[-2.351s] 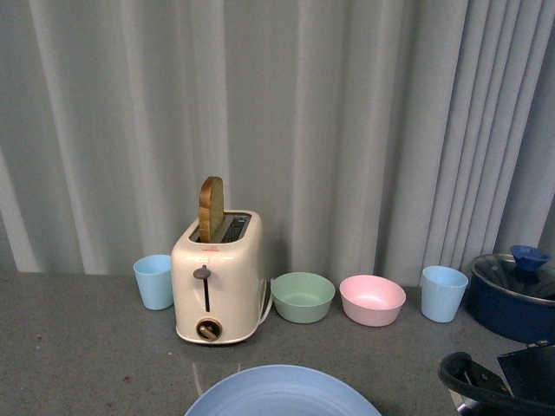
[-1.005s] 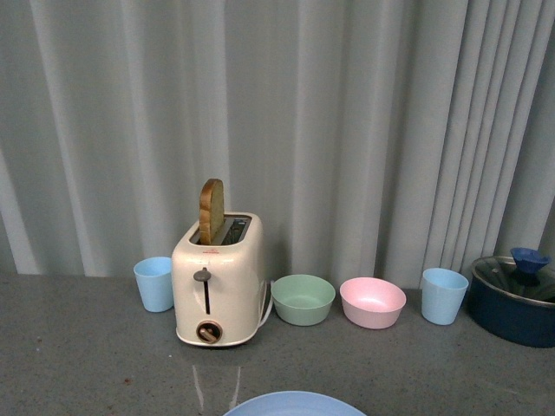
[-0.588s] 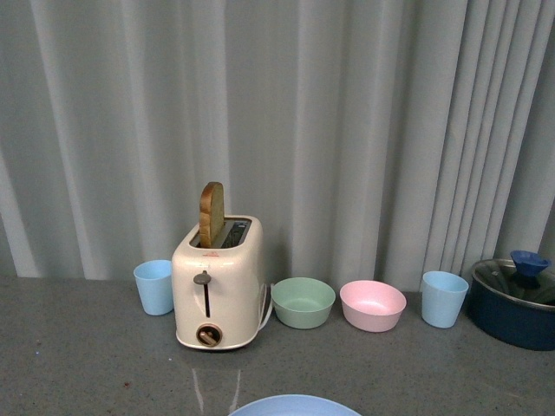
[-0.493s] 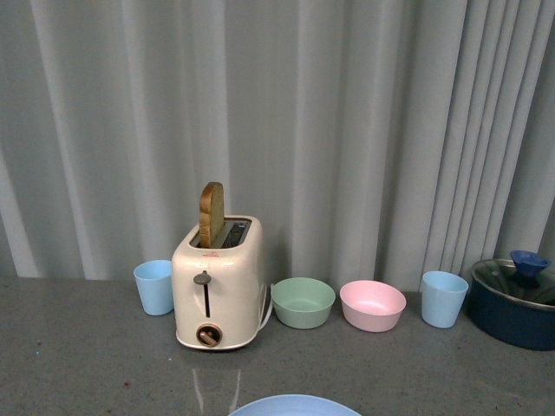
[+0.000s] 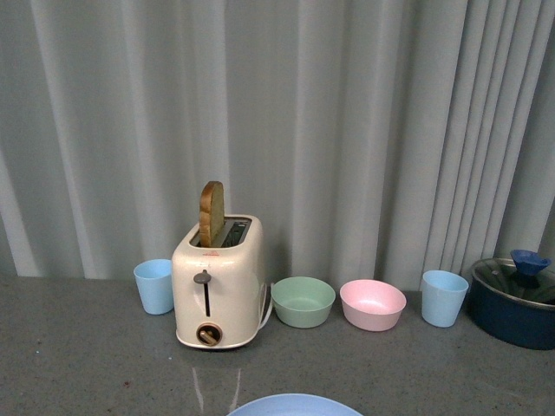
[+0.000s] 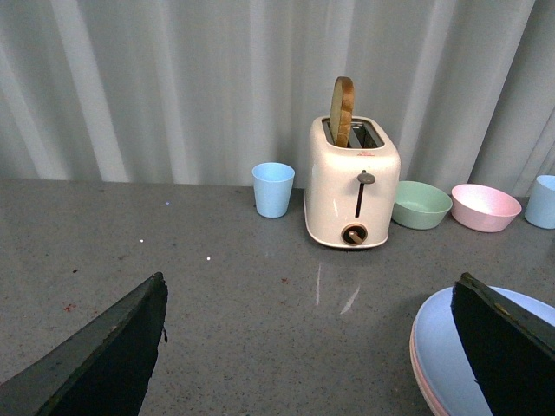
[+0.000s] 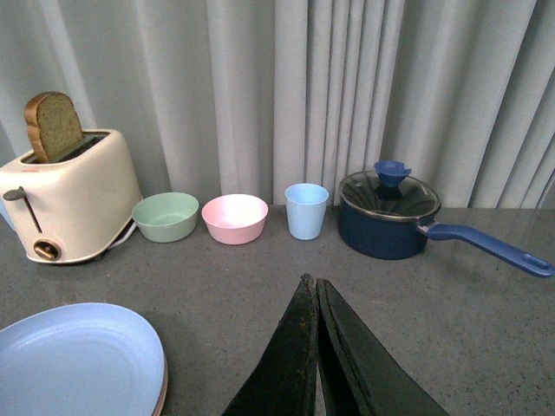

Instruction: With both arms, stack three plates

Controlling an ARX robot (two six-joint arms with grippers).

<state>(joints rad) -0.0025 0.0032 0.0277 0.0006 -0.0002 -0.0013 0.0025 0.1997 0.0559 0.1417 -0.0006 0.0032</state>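
- Right gripper (image 7: 316,299): fingers pressed together, clenched on nothing, hanging over bare grey counter (image 7: 486,329).
- Left gripper (image 6: 308,303): fingers spread wide, released, nothing between them.
- The plates: light blue plate (image 7: 74,360) on top of the stack, a pink plate (image 6: 418,374) rim peeking out beneath it; any third plate, cannot tell.
- In the front view the stack sits at 6 o'clock, the toaster (image 5: 217,282) with its bread slice (image 5: 211,211) at 11 o'clock of it.
- At 3 o'clock of the toaster: green bowl (image 5: 303,299), pink bowl (image 5: 372,302), blue cup (image 5: 444,296), then the blue pot (image 7: 388,215).
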